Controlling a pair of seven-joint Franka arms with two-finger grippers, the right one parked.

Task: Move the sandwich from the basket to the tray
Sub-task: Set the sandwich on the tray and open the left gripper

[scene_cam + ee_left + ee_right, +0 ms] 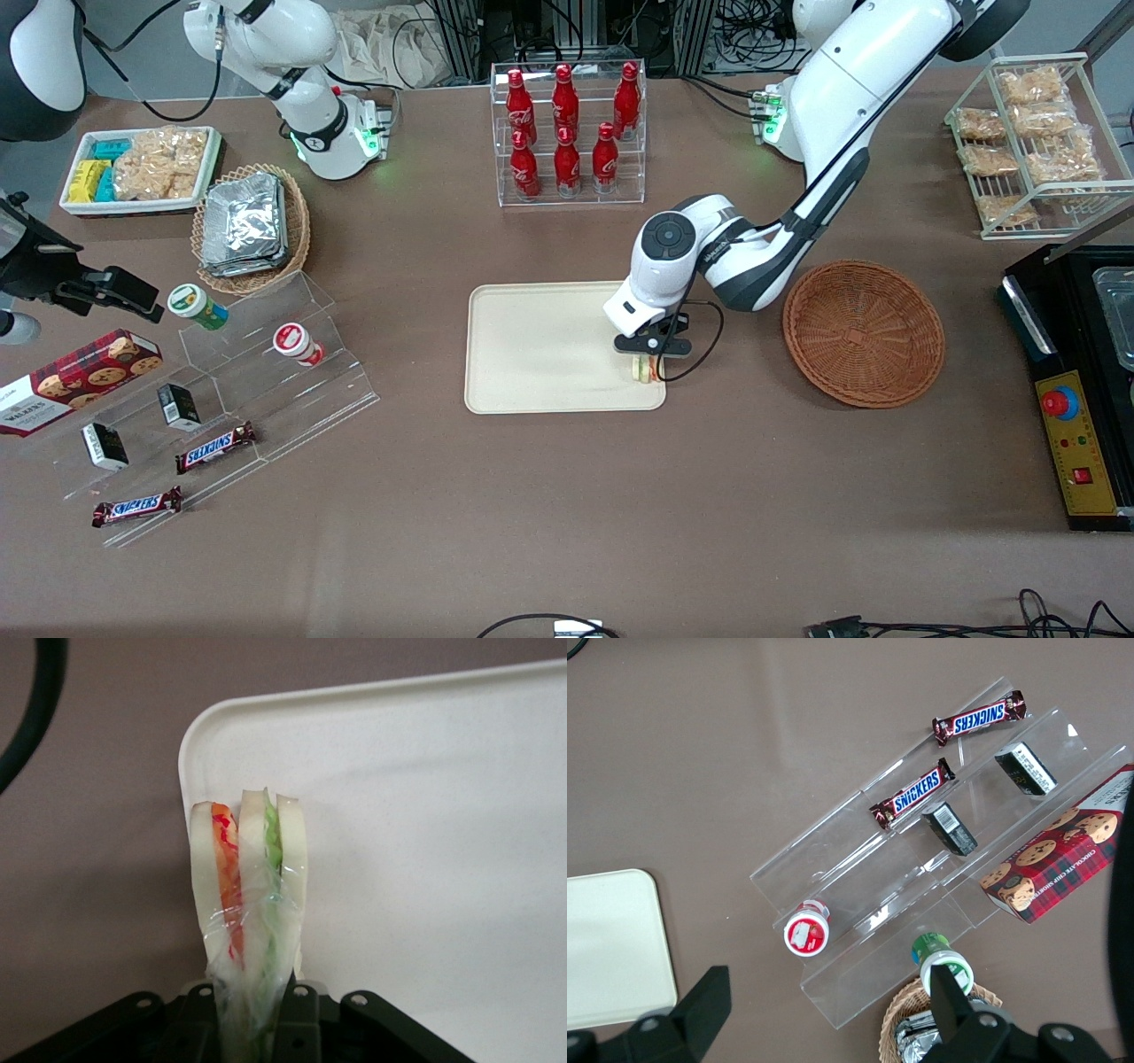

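I have the gripper [649,354] clamped on the sandwich [646,369], low over the tray [540,346] near its five o'clock corner in the front view, on the edge nearest the basket [864,332]. The basket sits empty at about three o'clock from the tray.

My worry is the margin. The sandwich [251,904] hangs close to the rounded corner of the tray [425,815], so if I let go here, I judge it could tip onto the rim or slide onto the table. It is held upright on a narrow edge and would likely topple flat; the clear wrap may also cling to a finger pad.

The front view gives me the sandwich's place relative to tray and basket, but the wrist hides most of it. The left wrist view shows the bread, orange-red and green layers and the corner, though not whether the sandwich touches the tray.
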